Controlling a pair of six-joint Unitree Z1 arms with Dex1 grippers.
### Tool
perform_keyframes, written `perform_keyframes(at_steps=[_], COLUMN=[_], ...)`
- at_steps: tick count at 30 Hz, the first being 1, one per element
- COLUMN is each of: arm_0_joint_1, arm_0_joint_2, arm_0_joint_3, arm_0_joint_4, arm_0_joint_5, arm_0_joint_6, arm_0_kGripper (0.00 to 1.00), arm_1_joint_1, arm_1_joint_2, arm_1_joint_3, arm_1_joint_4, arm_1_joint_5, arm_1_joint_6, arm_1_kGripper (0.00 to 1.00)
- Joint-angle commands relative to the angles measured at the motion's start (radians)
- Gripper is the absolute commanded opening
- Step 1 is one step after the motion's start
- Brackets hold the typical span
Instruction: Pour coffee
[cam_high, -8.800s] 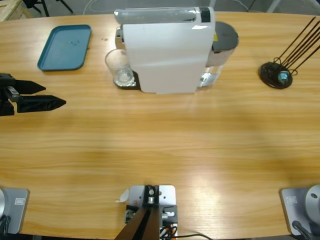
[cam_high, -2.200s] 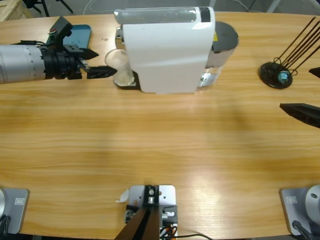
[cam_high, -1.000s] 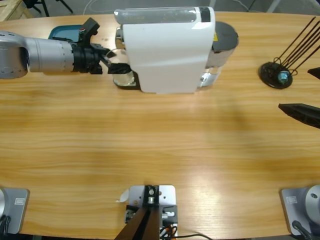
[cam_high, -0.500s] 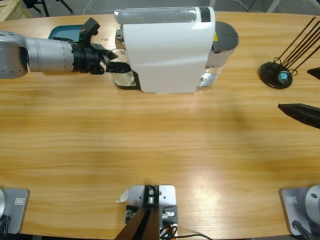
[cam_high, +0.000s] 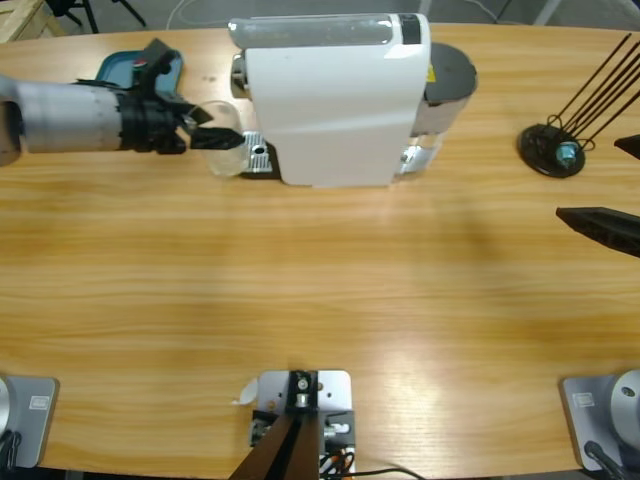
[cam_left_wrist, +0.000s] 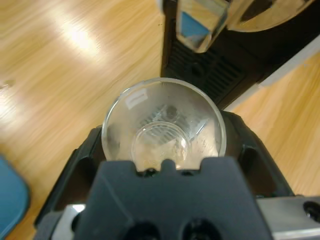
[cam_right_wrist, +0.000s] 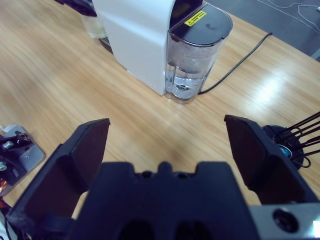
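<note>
Two arms were at the table. Nearest the front edge, bare wooden table (cam_high: 300, 290). Right gripper (cam_high: 630, 185) at the right edge, jaws spread wide, holding nothing. Beyond it, a black stand (cam_high: 551, 150) with thin rods. Left gripper (cam_high: 218, 138) pinched a clear glass (cam_left_wrist: 164, 125), held just off the drip tray (cam_high: 260, 157) of the white coffee machine (cam_high: 335, 100). Farthest back, a blue tray (cam_high: 110, 68), partly under the left arm.

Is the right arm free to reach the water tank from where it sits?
Probably yes: the right gripper is open, with bare table between it and the water tank; nothing stands between.
</note>
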Motion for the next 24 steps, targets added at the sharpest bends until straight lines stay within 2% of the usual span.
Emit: perform_keyframes(at_steps=[1, 6, 10, 15, 24], arm_0_joint_1=[0.132, 0.311, 0.428, 0.482, 0.501], arm_0_joint_2=[-0.135, -0.140, -0.086, 0.024, 0.139], arm_0_joint_3=[0.057, 0.055, 0.053, 0.047, -0.026], arm_0_joint_4=[0.057, 0.039, -0.018, -0.085, -0.084], arm_0_joint_5=[0.049, 0.051, 0.050, 0.049, 0.040], arm_0_joint_6=[-0.032, -0.073, -0.114, -0.138, -0.143], arm_0_kGripper=[0.000, 0.000, 0.000, 0.000, 0.002], arm_1_joint_1=[0.004, 0.004, 0.004, 0.004, 0.004], arm_1_joint_2=[0.006, 0.006, 0.007, 0.006, 0.005], arm_1_joint_3=[0.030, 0.030, 0.030, 0.030, 0.032], arm_1_joint_4=[-0.005, -0.005, -0.007, -0.007, -0.005], arm_1_joint_5=[0.003, 0.003, 0.003, 0.001, 0.001], arm_1_joint_6=[0.014, 0.014, 0.014, 0.014, 0.014], arm_1_kGripper=[1.000, 1.000, 1.000, 1.000, 1.000])
